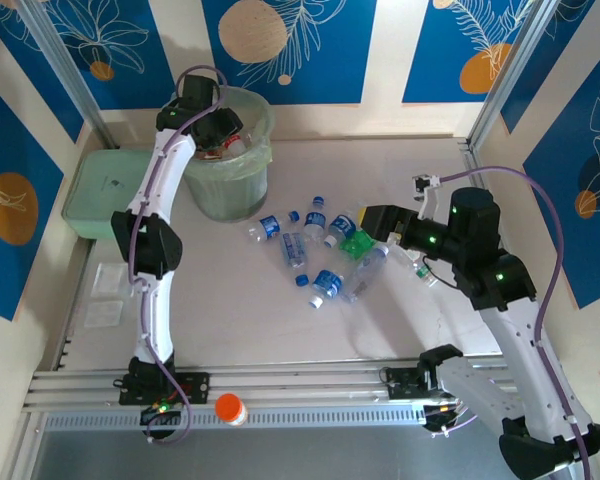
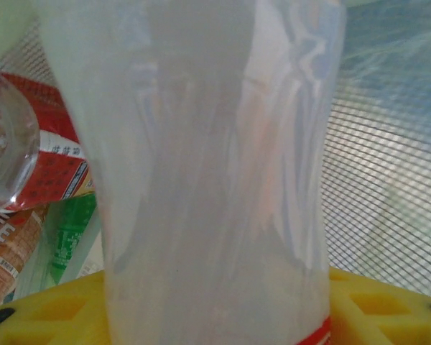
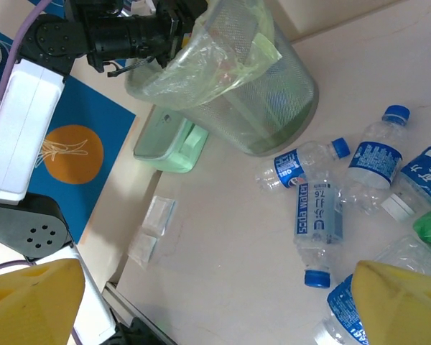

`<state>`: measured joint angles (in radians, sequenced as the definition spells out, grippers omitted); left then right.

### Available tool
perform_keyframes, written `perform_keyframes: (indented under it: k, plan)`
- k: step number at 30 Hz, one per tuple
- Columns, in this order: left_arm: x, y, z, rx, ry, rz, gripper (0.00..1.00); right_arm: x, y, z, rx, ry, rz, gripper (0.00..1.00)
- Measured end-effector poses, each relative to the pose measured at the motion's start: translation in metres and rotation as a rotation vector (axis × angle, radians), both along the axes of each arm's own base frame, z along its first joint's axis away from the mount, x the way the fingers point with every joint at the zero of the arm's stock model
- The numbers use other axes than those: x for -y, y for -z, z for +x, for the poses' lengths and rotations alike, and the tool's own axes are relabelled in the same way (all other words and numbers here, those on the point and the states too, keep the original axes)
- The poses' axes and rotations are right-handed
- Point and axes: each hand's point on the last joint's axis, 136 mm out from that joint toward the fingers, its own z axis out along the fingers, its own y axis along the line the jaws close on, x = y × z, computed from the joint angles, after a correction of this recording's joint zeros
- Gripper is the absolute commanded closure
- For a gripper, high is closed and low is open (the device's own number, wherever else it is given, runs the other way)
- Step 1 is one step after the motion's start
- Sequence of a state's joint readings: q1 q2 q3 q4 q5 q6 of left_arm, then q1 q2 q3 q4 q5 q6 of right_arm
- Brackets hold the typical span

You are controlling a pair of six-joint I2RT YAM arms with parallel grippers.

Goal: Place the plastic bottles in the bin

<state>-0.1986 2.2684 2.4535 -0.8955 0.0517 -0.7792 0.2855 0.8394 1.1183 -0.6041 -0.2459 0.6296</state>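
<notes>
My left gripper (image 1: 220,125) hangs over the mouth of the bin (image 1: 255,165), opening to release a clear bottle (image 2: 215,144) with a red band at its base, still between its yellow fingers (image 2: 388,305). Below it, inside the bin, lie a red-labelled bottle (image 2: 54,162), a green one (image 2: 68,241) and a brown-labelled one (image 2: 7,251). Several blue-capped bottles lie mid-table, among them a soda water bottle (image 3: 317,215) (image 1: 293,250), plus a green bottle (image 1: 357,243). My right gripper (image 1: 375,225) (image 3: 223,302) stands open just right of that pile, holding nothing.
A flat green lidded box (image 1: 98,195) (image 3: 169,140) sits left of the bin. Two small clear packets (image 1: 105,290) (image 3: 158,214) lie near the table's left edge. An orange-capped white item (image 1: 229,408) rests on the front rail.
</notes>
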Motion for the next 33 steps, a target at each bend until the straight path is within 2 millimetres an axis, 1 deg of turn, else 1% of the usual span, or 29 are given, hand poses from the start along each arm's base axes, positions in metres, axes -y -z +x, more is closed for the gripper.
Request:
perform_keyframes:
  k: [3,5,8,13,16,19,21,24,27,29,31,33]
  plan:
    - [-0.006,0.010,0.001,-0.028,-0.017,-0.014,0.33,0.000,0.005,0.003,-0.016,0.006,-0.011,0.05]
    - [-0.010,0.016,0.003,-0.045,-0.029,-0.027,0.26,0.001,0.007,0.004,-0.021,0.008,-0.018,0.05]
    - [-0.013,0.017,0.003,-0.051,-0.034,-0.040,0.18,0.001,0.008,0.004,-0.021,0.011,-0.024,0.05]
    - [-0.011,0.002,0.004,-0.022,-0.019,-0.054,0.15,0.003,0.007,0.004,-0.016,0.019,-0.035,0.05]
    - [-0.011,-0.011,0.003,0.003,-0.015,-0.055,0.15,0.005,0.002,0.003,-0.003,0.022,-0.043,0.05]
    - [-0.013,-0.027,-0.004,0.026,-0.002,-0.046,0.15,0.007,-0.007,0.001,0.016,0.025,-0.050,0.05]
    - [-0.014,-0.044,-0.013,0.049,0.005,-0.042,0.15,0.009,-0.013,-0.001,0.033,0.030,-0.055,0.05]
    - [-0.018,-0.073,-0.034,0.092,0.020,-0.028,0.15,0.012,-0.019,-0.006,0.048,0.037,-0.061,0.05]
    - [-0.022,-0.109,-0.064,0.155,0.044,-0.009,0.15,0.014,-0.020,-0.010,0.048,0.037,-0.071,0.05]
    - [-0.020,-0.135,-0.087,0.215,0.077,0.008,0.15,0.015,-0.021,-0.011,0.043,0.037,-0.082,0.06]
    - [-0.017,-0.152,-0.109,0.266,0.108,0.022,0.16,0.017,-0.017,-0.011,0.029,0.047,-0.098,0.06]
    - [-0.007,-0.161,-0.134,0.304,0.152,0.027,0.16,0.020,-0.010,-0.011,0.005,0.058,-0.117,0.06]
